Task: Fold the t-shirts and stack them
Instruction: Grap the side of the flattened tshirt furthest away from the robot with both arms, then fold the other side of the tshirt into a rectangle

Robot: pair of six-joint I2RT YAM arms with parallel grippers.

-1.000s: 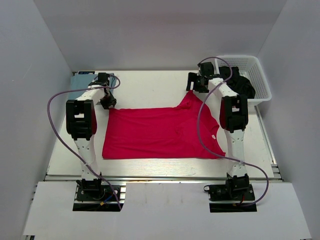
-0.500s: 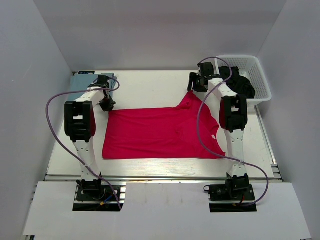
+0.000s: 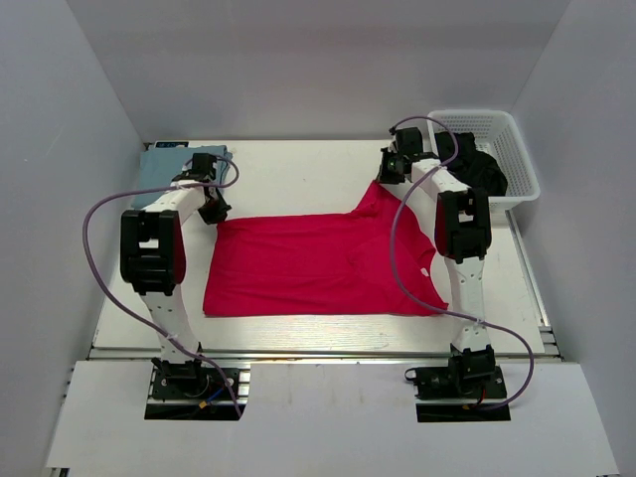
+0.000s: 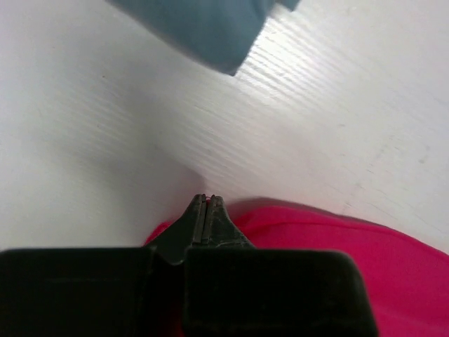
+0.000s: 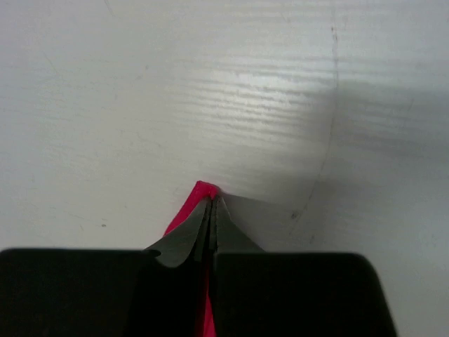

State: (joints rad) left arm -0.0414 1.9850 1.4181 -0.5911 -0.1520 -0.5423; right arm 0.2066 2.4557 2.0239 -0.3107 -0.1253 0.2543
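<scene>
The red t-shirt (image 3: 318, 263) lies spread flat in the middle of the table (image 3: 298, 164), and each claw is closed on one far corner of it — the left claw (image 4: 208, 199) at the cloth's upper left, the right claw (image 5: 210, 201) at its upper right. This paired hold, I judge, readies the far edge to be carried over for a fold. The top view shows the whole shirt and the blue-grey t-shirt (image 3: 164, 164) at the table's upper left; only the wrist views show the jaws pinched tight on red cloth.

Soft, even overhead light keeps the top view sharp, the red shirt (image 3: 318, 263) saturated, shadows faint. Wrist views are softer: glare streaks the worktop (image 5: 266, 84), the near fingers (image 5: 186, 239) blur, and the blue-grey shirt (image 4: 203, 28) smears.
</scene>
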